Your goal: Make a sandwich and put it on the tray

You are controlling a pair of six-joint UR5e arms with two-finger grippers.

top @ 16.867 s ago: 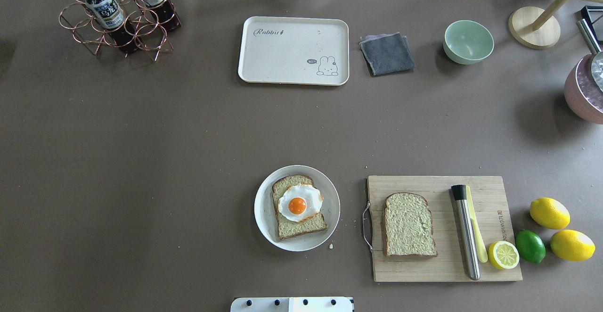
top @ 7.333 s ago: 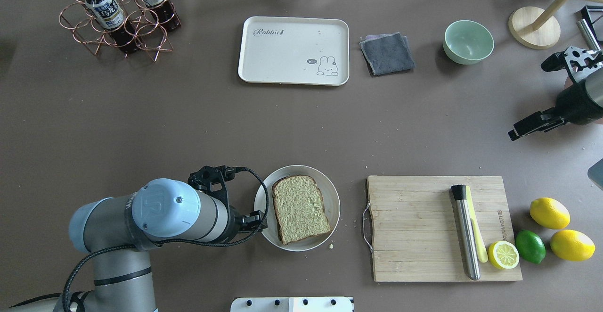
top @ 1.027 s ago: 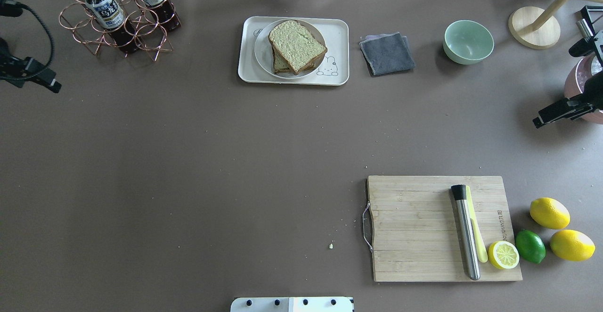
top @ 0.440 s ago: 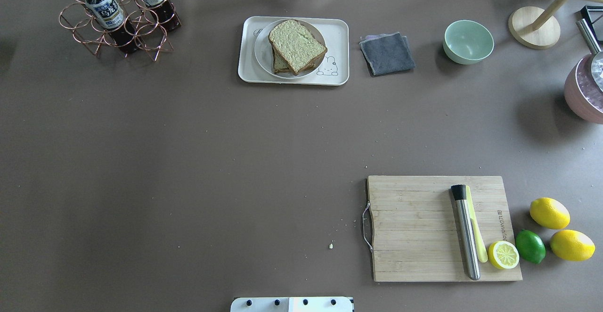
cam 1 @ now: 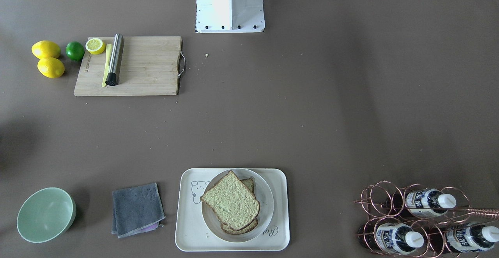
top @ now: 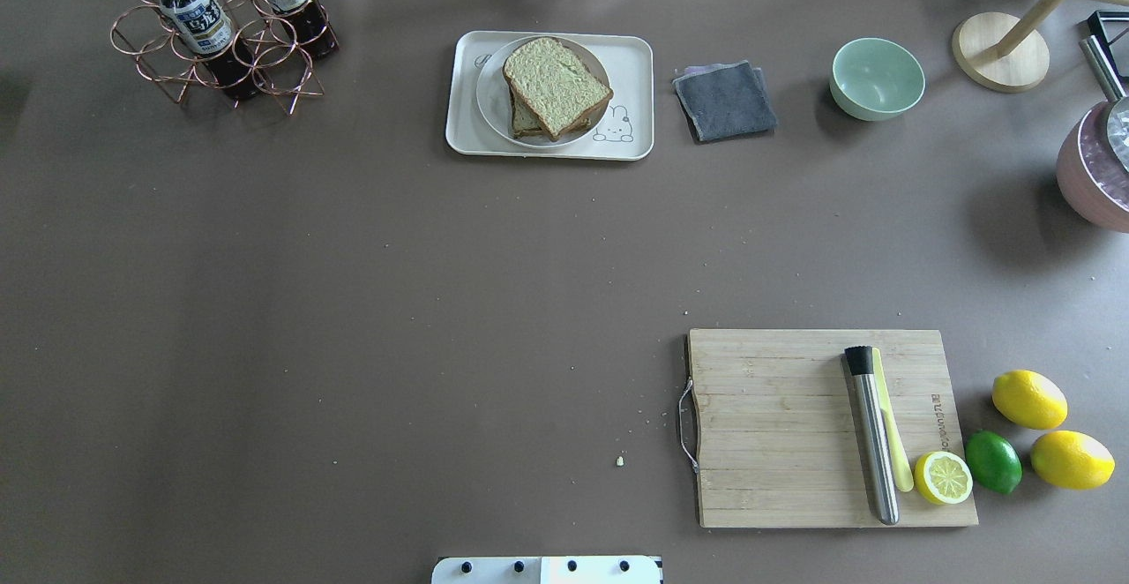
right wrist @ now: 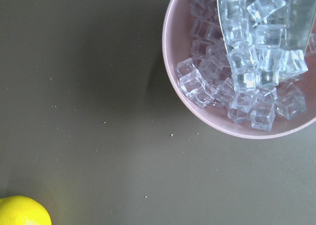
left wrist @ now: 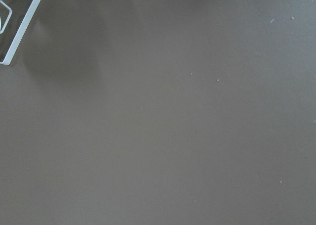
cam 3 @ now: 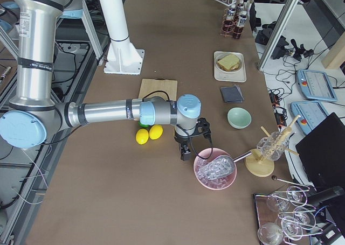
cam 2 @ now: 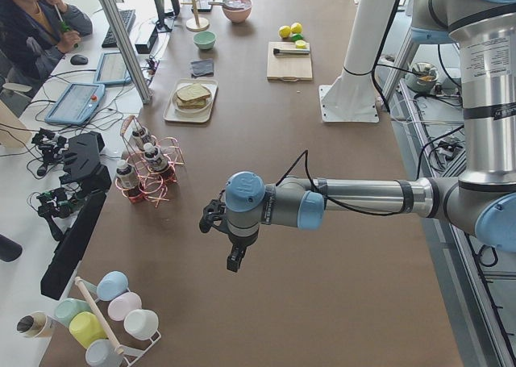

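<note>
On the tray (top: pixel 631 63), sandwich (top: pixel 557 81) lay stacked on its plate (top: pixel 489 99), keeping slices together | task judged done | left claw (cam 2: pixel 230 252), right claw (cam 3: pixel 187 149) hung clear, openness untellable

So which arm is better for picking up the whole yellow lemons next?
Right, probably. The right claw hangs just beside the two whole yellow lemons, and its wrist view shows one. The left claw is out at the other end of the brown table, beyond the copper wire bottle rack.
</note>
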